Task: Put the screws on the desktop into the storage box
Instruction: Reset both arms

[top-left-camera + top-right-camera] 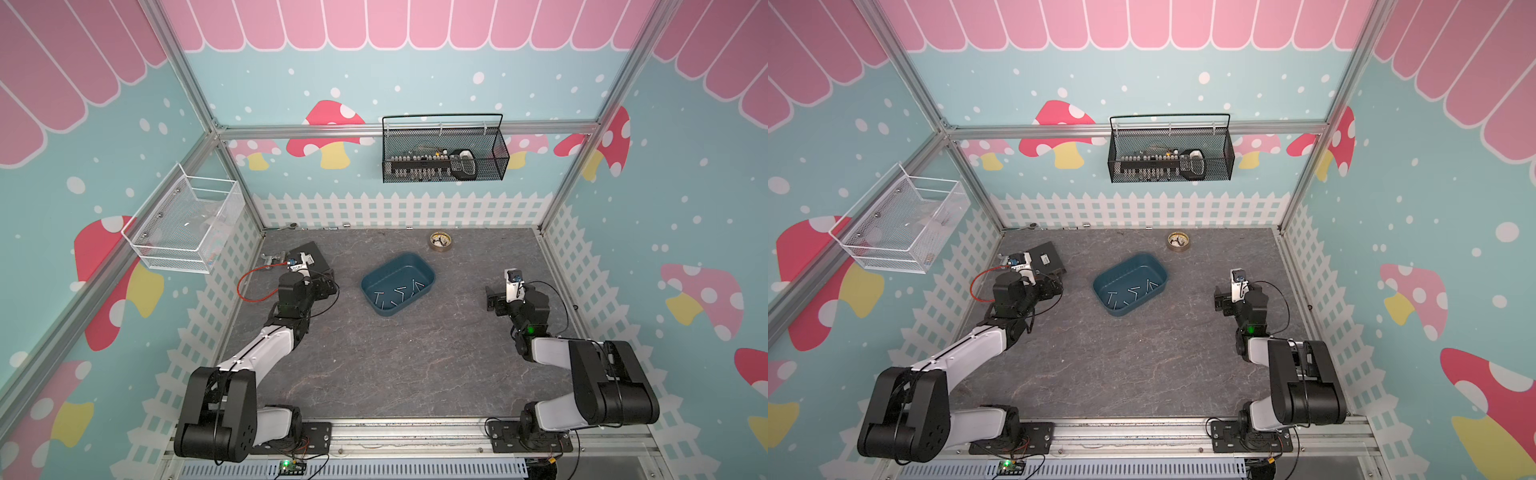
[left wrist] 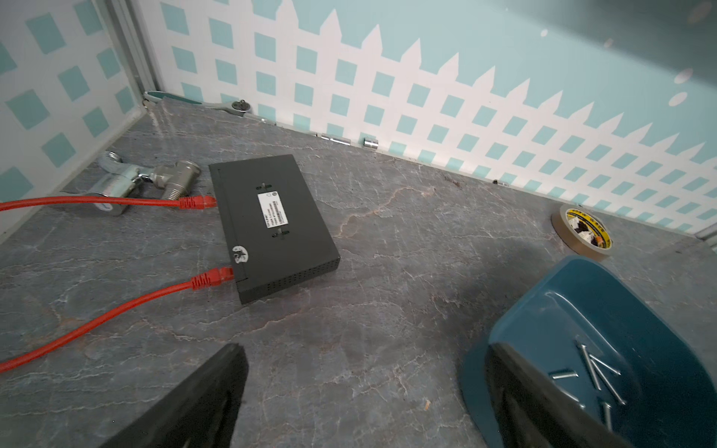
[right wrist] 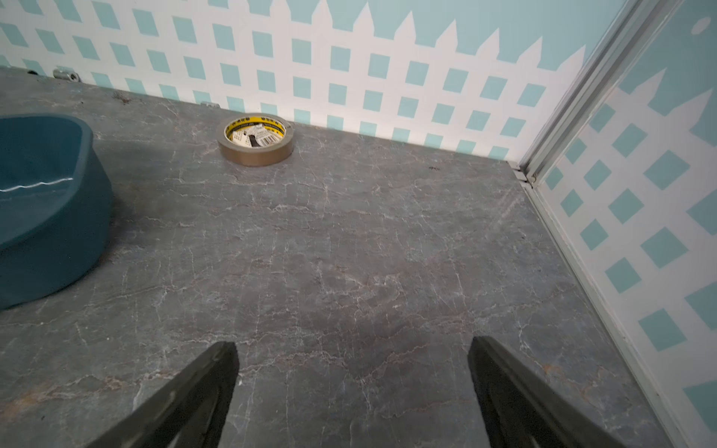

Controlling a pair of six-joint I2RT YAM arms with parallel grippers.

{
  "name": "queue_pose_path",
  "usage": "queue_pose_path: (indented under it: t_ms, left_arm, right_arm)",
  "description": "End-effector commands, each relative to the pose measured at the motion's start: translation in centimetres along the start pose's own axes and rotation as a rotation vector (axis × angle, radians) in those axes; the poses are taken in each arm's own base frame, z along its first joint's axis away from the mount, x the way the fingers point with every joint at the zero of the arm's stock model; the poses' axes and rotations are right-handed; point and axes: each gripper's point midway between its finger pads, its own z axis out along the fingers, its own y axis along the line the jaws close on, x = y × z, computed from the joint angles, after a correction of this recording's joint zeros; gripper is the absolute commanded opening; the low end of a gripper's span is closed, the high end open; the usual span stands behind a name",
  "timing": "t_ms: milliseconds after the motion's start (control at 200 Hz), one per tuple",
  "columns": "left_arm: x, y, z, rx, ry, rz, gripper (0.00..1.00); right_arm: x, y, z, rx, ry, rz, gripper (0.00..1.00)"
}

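Screws [image 1: 399, 293]: thin, straight, silvery metal pins. A handful show, all lying loose on the floor of the tub [image 1: 409, 266], some crossed over each other; also seen in the left wrist view [image 2: 593, 374]. Tub = dark teal plastic, smooth w/ a slight sheen, rectangular w/ rounded corners and low walls. It sits skewed approx mid-desktop, a bit nearer the far edge. Desktop [image 1: 395, 365] = flat, dark grey, marbled stone look w/ fine pale veins.

Left gripper [image 2: 362, 349]: over bare desktop btwn tub and black box, jaws spread wide, nothing in them. Right gripper [image 3: 352, 343]: near the right edge, well apart from the tub, jaws likewise spread and empty, only veined desktop btwn them.

Further out:
- Roll of brown tape [image 1: 440, 241]: round, yellow-printed core, lying flat near the far edge.
- Flat black box [image 2: 271, 229]: matte, white label, vent slots on one side, toward the far-left corner.
- Red cable [image 2: 116, 306]: two plugs at the box's side, loops toward the left edge.
- Valve [image 2: 147, 182]: chunky silver metal, just beside the box.
- Ratchet wrench [image 2: 240, 106] + small sockets [image 2: 370, 143]: along the far edge.
- Walls: black wire-mesh basket [image 1: 494, 162] at back, white mesh basket [image 1: 166, 232] on the left.
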Motion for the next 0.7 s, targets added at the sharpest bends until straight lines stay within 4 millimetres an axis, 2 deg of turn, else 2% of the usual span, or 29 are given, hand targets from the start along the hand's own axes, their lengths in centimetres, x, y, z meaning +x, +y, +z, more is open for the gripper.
queue_pose_path:
  t_ms: [0, 145, 335, 405, 500, 696]
  left_arm:
    - [-1.3, 0.3, -0.2, 0.03, -0.126, 0.061, 0.99]
    - [-0.3, 1.2, -0.7, 0.038, -0.19, 0.084, 0.99]
    - [0.3, 1.3, -1.0, 0.055, -0.237, 0.119, 0.99]
    - [0.3, 1.2, -1.8, 0.066, -0.286, 0.131, 0.99]
    - [0.9, 0.9, -1.7, 0.101, -0.282, 0.146, 0.99]
    - [1.4, 0.1, -1.9, 0.141, -0.283, 0.173, 0.99]
  right_arm:
    - [-1.2, -0.1, -0.4, -0.01, -0.095, -0.017, 0.99]
    - [-1.5, 0.4, -1.2, -0.032, -0.136, -0.03, 0.98]
    - [-1.3, 1.1, -3.8, -0.033, -0.237, -0.059, 0.99]
    - [-1.3, 0.9, -3.7, -0.021, -0.235, -0.051, 0.99]
    - [-1.0, 1.0, -2.8, -0.036, -0.198, -0.053, 0.99]
    - [-1.0, 0.7, -2.9, -0.022, -0.203, -0.048, 0.99]
